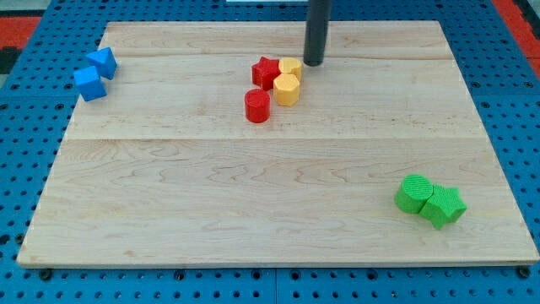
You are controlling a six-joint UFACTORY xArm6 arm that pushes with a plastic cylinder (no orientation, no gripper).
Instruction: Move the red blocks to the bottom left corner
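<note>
Green blocks lay nearest the camera, at the view's bottom right: a green round block (414, 192) touching a green star-shaped block (445, 205) on its right.

Both red blocks were in the upper middle of the board, well apart from the bottom left corner. One was a red star block (265, 72), and the red cylinder (257, 105) stood just below it, a little to the left. Against the star's right side was a yellow block (292, 67), its shape hard to tell, and a yellow hexagonal block (287, 89) stood below that one, near the red cylinder. These four made one tight group.

My tip (313, 63) was just to the right of the upper yellow block, very near or touching it; I could not tell which. The dark rod (318, 29) stood upright and went out of the view at the top. It had no pincer, so nothing was held or gripped.

Two blue blocks were at the top left corner, a blue cube (89, 84) and another blue block (104, 62) touching it from above.

All blocks rested on a pale wooden board (211, 203) with visible grain. Around the board was a blue perforated surface (21, 127).
</note>
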